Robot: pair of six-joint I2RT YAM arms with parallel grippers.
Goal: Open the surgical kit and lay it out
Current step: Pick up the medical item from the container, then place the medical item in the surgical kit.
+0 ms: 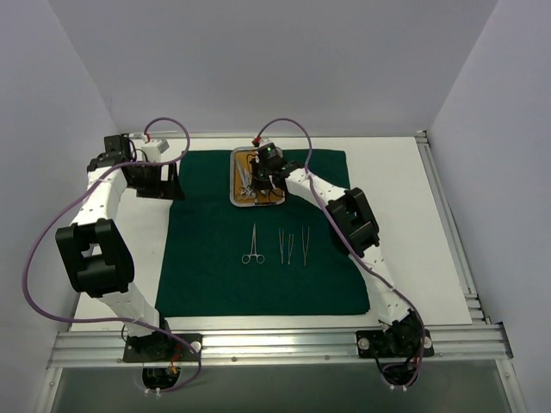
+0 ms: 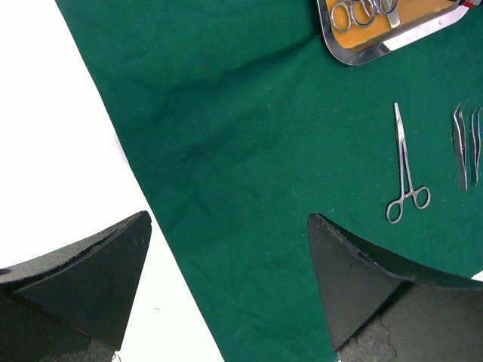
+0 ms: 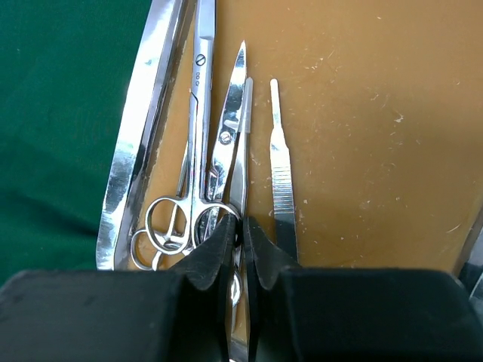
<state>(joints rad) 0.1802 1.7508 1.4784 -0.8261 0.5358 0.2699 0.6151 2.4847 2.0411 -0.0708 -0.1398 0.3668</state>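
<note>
The dark green cloth (image 1: 258,267) lies spread flat on the table. The steel tray (image 1: 234,176) with an orange-brown floor sits at its far middle. A scissor-handled forceps (image 1: 252,245) and three tweezers (image 1: 287,246) (image 1: 306,243) lie in a row on the cloth. My right gripper (image 3: 241,222) is down in the tray (image 3: 136,151), shut on a slim silver instrument (image 3: 246,98) lying between two scissors (image 3: 198,98) and a flat scalpel handle (image 3: 281,166). My left gripper (image 2: 229,219) is open and empty above the cloth's (image 2: 249,136) left edge.
The white table (image 1: 413,215) shows around the cloth, with a metal rail (image 1: 275,344) along the near edge and white walls on three sides. In the left wrist view the forceps (image 2: 406,173), tweezers (image 2: 462,151) and tray rim (image 2: 377,53) lie to the right.
</note>
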